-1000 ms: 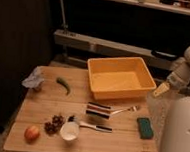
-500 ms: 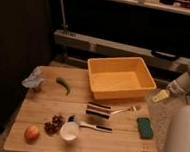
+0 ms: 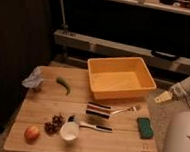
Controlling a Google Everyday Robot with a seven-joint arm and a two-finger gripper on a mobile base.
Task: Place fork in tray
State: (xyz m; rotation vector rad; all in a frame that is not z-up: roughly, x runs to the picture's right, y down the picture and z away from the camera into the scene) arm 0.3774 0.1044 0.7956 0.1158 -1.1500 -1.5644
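Fork (image 3: 124, 110): slim, all silver, short tines aimed toward 2 o'clock. It lies flat on the table (image 3: 40, 106) at 6 o'clock of the tray (image 3: 121, 95), just off the front wall. Handle end reaches a dark striped block (image 3: 98, 110); contact unclear. Sponge (image 3: 144, 127) near, at the fork's 4 o'clock. Gripper (image 3: 163, 97) hangs at the tray's 3 o'clock, past the table edge, well apart from the fork. Spread or closed: cannot tell.

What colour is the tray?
The tray is orange-yellow in the camera view; the hand hovers beside it, off the table.
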